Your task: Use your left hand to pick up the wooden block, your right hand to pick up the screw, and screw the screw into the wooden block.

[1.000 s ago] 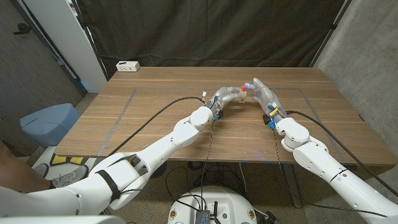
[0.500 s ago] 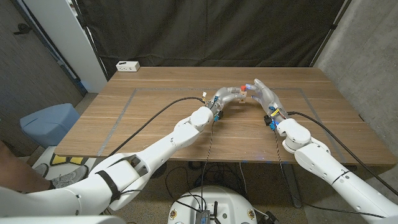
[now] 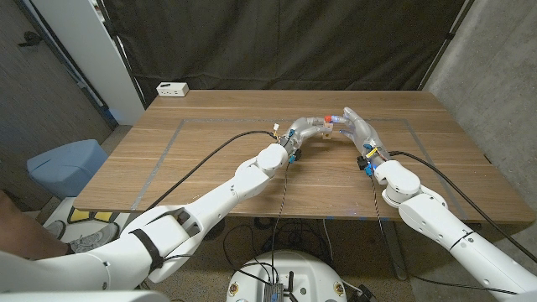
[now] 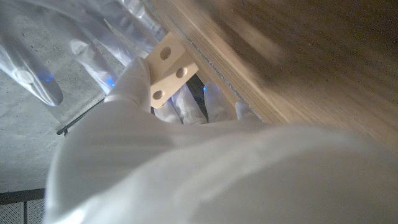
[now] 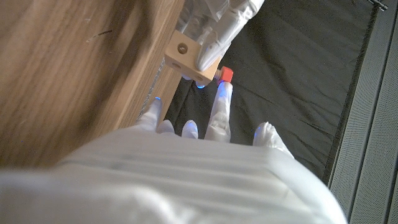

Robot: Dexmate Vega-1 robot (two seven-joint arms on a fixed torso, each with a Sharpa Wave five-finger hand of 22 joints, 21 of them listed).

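Left hand (image 3: 304, 130) grips wooden block (image 5: 189, 59); screw (image 5: 226, 74) touching it.

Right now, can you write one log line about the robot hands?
left robot hand: holds wooden block | right robot hand: touches red-headed screw at block | both raised above table

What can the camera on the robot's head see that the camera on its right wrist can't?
Head view alone: the whole wooden table, both arms reaching in, a white box at the table's far left corner and a blue bin beside the table. Right wrist view alone: a close look at the wooden block with a round hole in its side, and the screw's red head right next to it. Both show: the left hand holding the block, the right hand up against it, the dark curtain behind.
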